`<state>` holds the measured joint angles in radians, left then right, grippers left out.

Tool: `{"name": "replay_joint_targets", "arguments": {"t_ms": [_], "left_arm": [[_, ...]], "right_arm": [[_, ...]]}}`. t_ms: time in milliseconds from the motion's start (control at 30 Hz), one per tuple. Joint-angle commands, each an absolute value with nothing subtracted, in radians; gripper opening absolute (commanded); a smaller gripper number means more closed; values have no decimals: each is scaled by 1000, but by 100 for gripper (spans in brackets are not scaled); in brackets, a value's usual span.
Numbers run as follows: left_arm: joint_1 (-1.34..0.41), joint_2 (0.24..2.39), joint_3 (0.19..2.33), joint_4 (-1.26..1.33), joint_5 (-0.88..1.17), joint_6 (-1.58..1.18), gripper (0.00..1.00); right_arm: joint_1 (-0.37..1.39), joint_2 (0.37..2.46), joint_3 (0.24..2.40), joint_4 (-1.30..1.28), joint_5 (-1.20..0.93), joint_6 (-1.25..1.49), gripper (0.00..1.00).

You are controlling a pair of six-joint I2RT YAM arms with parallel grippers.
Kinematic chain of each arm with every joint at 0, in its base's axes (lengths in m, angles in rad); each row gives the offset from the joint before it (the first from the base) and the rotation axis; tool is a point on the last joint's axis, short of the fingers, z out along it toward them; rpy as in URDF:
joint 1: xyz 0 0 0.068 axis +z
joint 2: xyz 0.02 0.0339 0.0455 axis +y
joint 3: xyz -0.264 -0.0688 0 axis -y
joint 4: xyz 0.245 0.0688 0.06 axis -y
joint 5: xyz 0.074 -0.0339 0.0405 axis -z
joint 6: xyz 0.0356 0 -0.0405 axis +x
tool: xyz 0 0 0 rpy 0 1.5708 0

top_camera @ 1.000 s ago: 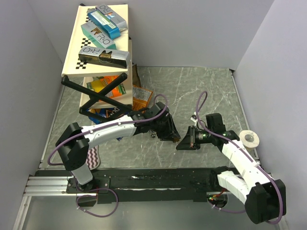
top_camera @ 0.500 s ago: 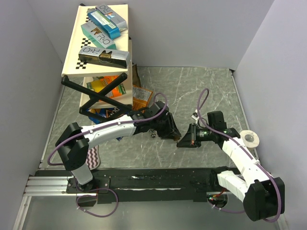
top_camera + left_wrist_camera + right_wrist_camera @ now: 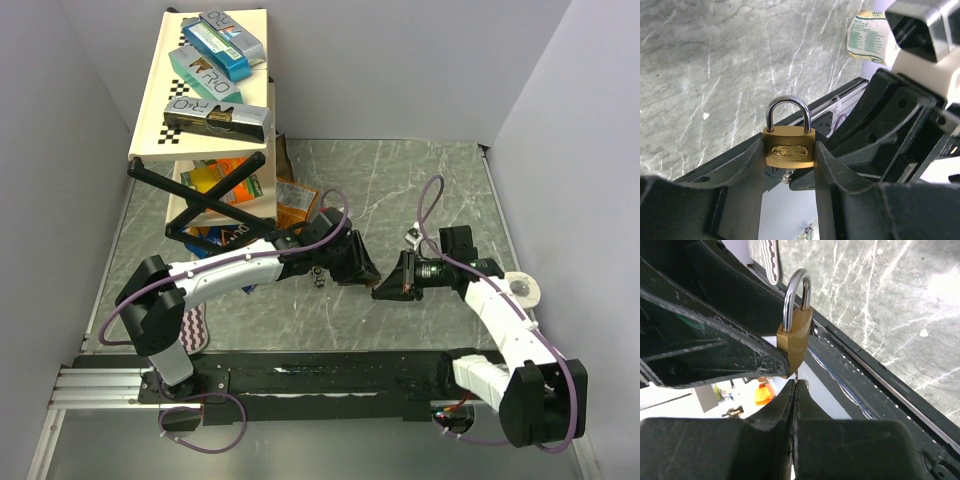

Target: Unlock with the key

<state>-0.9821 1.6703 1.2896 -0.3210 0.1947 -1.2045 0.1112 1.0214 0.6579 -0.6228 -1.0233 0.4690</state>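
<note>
Key (image 3: 786,176): one only, a tiny metal piece that shows as a thin silvery sliver. It is pinched at the very tips of the right end effector (image 3: 795,386), whose two black fingers are pressed together on it. It lies directly ahead of those fingertips, against the underside of the single brass padlock with a silver shackle (image 3: 789,154). Whether it has entered the keyhole cannot be told.

The left end effector (image 3: 789,146) has its two fingers partly spread and clamped on the narrow sides of the padlock, shackle pointing away from its wrist. The two end effectors meet almost tip to tip above the grey marbled desk (image 3: 715,75), with the padlock held clear of its surface.
</note>
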Motion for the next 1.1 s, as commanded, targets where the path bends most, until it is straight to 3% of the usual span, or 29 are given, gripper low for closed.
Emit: {"name": "replay_joint_targets", "arguments": {"t_ms": [0,300,700,1067], "left_arm": [[-1006,1629,1316,-322,268,-1178,1],[-1025,1644,1354,-319,273,-1157,1],[-1040,1677,1397,-307,324,-1144,1],[-1039,1612,1325,-201,339,-1146,1]], "right_arm": [[68,1040,741,-569,-1025,437,0],[60,1016,770,-545,-970,387,0],[60,885,672,-236,-876,526,0],[58,873,652,-213,-853,557,0]]}}
